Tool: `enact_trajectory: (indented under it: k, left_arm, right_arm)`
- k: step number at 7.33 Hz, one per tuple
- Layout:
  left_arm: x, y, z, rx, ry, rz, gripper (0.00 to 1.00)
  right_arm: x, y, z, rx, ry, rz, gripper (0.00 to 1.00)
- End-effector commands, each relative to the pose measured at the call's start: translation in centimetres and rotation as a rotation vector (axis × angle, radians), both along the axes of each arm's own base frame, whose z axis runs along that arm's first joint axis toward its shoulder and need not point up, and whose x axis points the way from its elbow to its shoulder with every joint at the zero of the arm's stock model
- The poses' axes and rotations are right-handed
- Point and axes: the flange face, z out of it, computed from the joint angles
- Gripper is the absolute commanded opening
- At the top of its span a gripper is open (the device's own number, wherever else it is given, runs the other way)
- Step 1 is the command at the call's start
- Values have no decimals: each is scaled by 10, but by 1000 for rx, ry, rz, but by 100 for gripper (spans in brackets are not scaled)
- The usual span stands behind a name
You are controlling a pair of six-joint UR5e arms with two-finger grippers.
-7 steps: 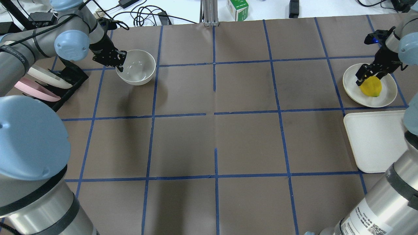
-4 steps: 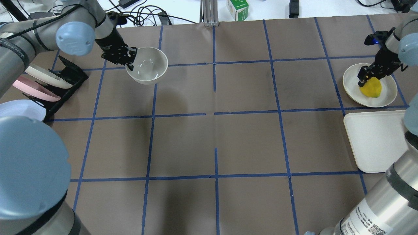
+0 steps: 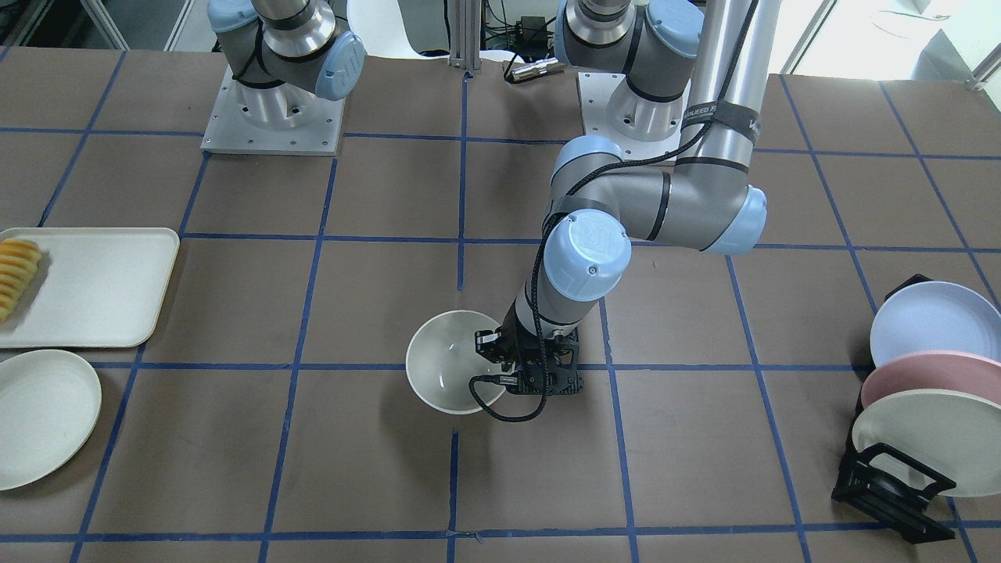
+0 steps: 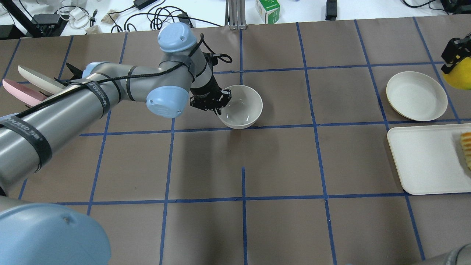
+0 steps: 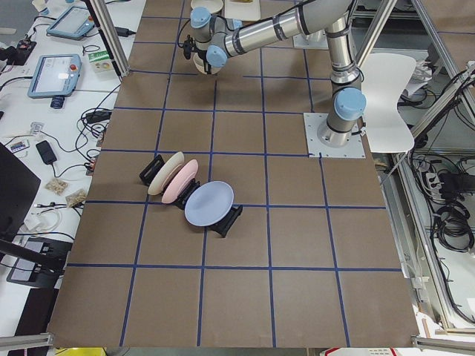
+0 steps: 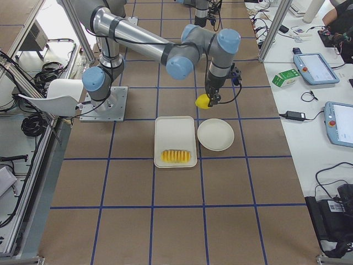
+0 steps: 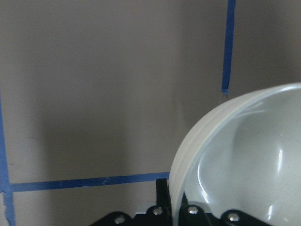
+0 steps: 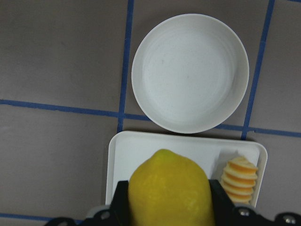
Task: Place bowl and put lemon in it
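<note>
The off-white bowl (image 4: 244, 105) is near the table's middle, slightly tilted, in my left gripper (image 4: 220, 107), which is shut on its near rim. The front view shows the bowl (image 3: 446, 363) low over the table with that gripper (image 3: 500, 363) at its side. The left wrist view shows the bowl's glossy inside (image 7: 244, 160). My right gripper (image 4: 453, 68) is shut on the yellow lemon (image 4: 460, 80) and holds it in the air at the far right edge. The right wrist view shows the lemon (image 8: 169, 193) between the fingers, above the tray.
An empty shallow cream plate (image 4: 416, 95) lies at the right, with a white tray (image 4: 423, 158) beside it that holds a ridged piece of bread. A black rack with pastel plates (image 3: 923, 407) stands at the far left of the table.
My left arm has carried the bowl from beside the plate rack rightward to the table's middle. My right gripper has lifted the lemon off the shallow plate and moved it right.
</note>
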Motion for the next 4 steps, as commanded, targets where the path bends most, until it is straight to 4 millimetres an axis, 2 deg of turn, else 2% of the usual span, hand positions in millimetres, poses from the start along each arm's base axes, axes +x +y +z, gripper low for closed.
enact_trajectory:
  k: [1, 2, 3, 4]
  left_arm:
    - [-9, 12, -19, -20, 6, 6, 0]
    - [-9, 13, -20, -17, -1, 3, 46]
    - [-8, 13, -6, -43, 7, -4, 99]
    - [-1, 10, 20, -68, 10, -4, 100]
  right_arm:
    - [42, 29, 41, -18, 9, -38, 30]
    - [64, 24, 39, -24, -2, -78, 30]
    - [111, 11, 30, -26, -36, -91, 29]
    - [166, 3, 20, -20, -40, -110, 29]
